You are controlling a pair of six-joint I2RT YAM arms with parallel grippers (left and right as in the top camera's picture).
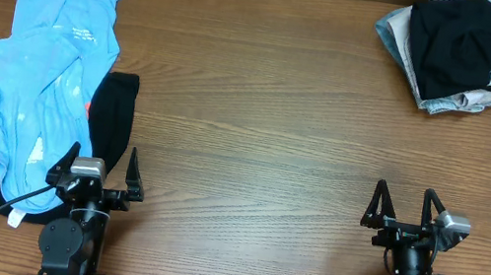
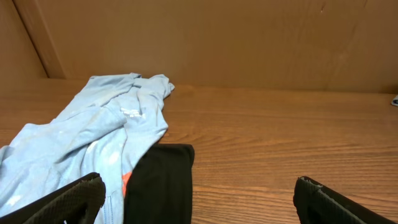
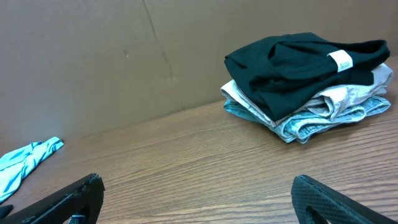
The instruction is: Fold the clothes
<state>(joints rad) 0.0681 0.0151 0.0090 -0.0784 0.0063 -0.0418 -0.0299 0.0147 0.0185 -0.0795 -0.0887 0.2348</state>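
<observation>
Blue T-shirt (image 1: pixel 51 75) lies crumpled at 10 o'clock on the worktop (image 1: pixel 260 110), overlapping the black garment (image 1: pixel 112 115). Folded stack (image 1: pixel 459 53) at 1 o'clock. Left tool (image 1: pixel 103 159) and right tool (image 1: pixel 405 196) both spread apart, empty.

table (image 1: pixel 260 110): wood grain, smooth, matt | blue T-shirt (image 1: pixel 54 56): soft cloth — creased | black garment (image 1: pixel 115 111): matt cloth
</observation>
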